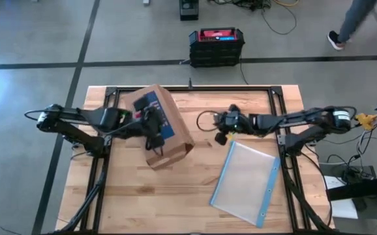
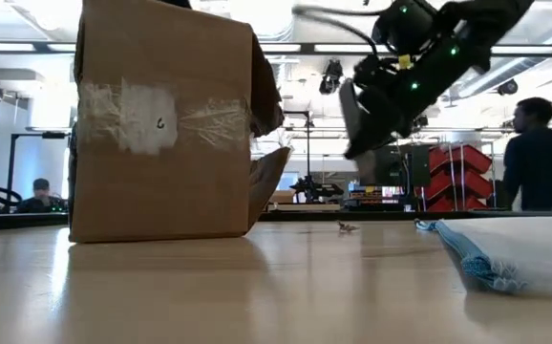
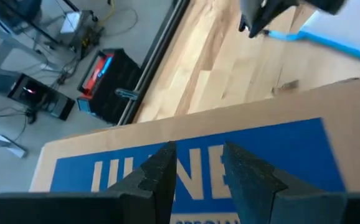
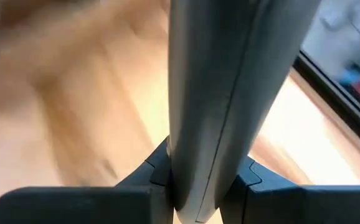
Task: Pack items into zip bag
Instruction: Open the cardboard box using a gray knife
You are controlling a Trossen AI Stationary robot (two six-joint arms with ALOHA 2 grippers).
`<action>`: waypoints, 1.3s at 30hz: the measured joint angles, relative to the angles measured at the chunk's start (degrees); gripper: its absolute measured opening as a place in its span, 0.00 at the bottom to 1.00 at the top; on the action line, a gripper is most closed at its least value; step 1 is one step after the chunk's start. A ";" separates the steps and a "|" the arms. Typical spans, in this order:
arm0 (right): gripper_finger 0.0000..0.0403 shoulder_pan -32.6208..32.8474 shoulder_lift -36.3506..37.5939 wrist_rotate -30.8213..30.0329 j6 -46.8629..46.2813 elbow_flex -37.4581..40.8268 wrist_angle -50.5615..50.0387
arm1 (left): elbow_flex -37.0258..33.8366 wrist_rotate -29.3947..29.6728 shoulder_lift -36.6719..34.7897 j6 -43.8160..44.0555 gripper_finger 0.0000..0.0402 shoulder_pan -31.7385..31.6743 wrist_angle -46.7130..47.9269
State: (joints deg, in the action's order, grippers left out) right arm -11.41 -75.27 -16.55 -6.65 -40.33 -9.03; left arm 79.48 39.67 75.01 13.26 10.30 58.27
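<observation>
The clear zip bag (image 1: 247, 183) lies flat on the table's right half, its blue strip (image 1: 271, 189) toward the right edge; the low view shows it too (image 2: 524, 253). My right gripper (image 1: 222, 130) hangs above the table just beyond the bag's far left corner, shut on a long flat grey item (image 4: 230, 81). A small pale piece (image 2: 348, 226) lies on the wood between box and bag. My left gripper (image 3: 198, 168) stands open over the blue label of the brown cardboard box (image 1: 165, 130); the label shows through the gap. My right gripper pinches the flat grey item's two broad faces (image 4: 195, 180) between its two fingers. The item stands across the fingers. In the low view it hangs tilted (image 2: 354, 119), clear of the table. Whether my left gripper touches the box cannot be told.
The box (image 2: 161, 124) stands on the table's left half, a flap open toward the middle. A black and red crate (image 1: 216, 46) sits on the floor beyond the far edge. A person (image 2: 543, 153) stands in the room behind. Bare wood lies between box and bag.
</observation>
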 joint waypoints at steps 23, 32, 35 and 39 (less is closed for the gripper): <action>0.18 -30.57 -12.78 12.68 -0.58 -4.11 -41.17 | 2.08 -7.71 -1.23 22.89 0.29 2.30 22.15; 0.50 -30.56 -9.97 11.67 1.34 -7.77 -42.06 | -2.14 -7.05 -1.38 28.49 0.29 2.33 23.16; 0.54 -29.59 -7.17 10.49 1.23 -9.83 -42.82 | -2.62 -7.98 -1.41 29.75 0.29 2.50 23.17; 0.58 -26.36 -3.22 10.39 2.36 -12.83 -39.87 | -1.74 -10.51 -1.81 29.84 0.29 2.95 24.44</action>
State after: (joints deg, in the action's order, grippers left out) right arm -37.78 -78.49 -6.17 -4.29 -53.16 -48.90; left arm 77.74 29.17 73.20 43.11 13.24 82.71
